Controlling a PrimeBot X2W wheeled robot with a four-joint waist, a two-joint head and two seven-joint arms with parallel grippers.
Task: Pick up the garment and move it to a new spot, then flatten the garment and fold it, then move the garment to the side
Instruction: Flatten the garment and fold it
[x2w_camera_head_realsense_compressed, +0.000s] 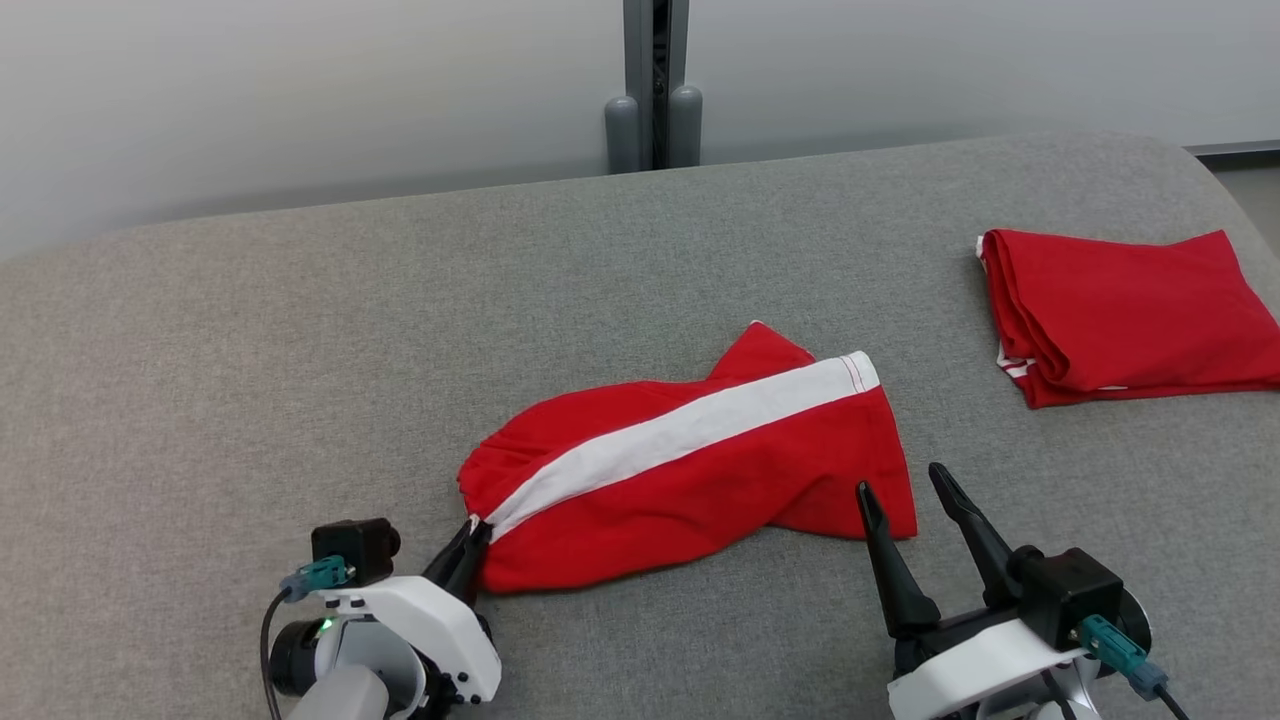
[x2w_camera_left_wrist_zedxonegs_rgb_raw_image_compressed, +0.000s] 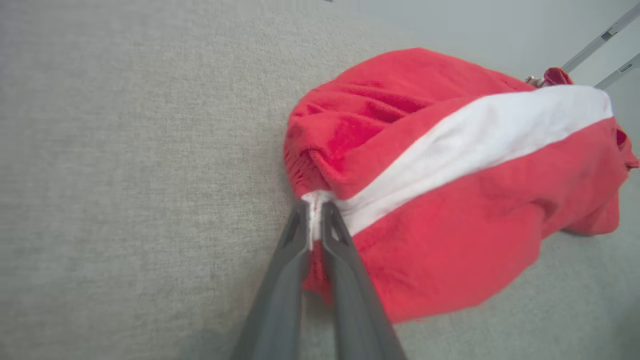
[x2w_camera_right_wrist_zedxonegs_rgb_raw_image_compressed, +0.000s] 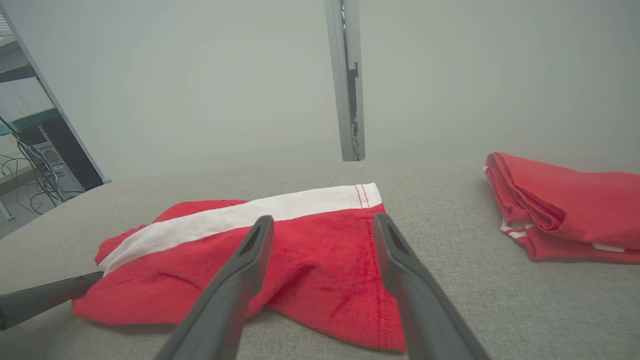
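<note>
The garment is a pair of red shorts with a white side stripe, lying crumpled in the middle of the grey surface. My left gripper is shut on the garment's near left end, at the waistband where the white stripe ends; the left wrist view shows the garment and the left gripper pinching a thin white edge of cloth. My right gripper stands open just in front of the garment's right hem, apart from it. In the right wrist view the right gripper frames the hem of the garment.
A second red garment, folded, lies at the far right of the grey padded surface; it also appears in the right wrist view. A grey post stands against the pale wall behind. The surface's rounded right corner is beyond the folded garment.
</note>
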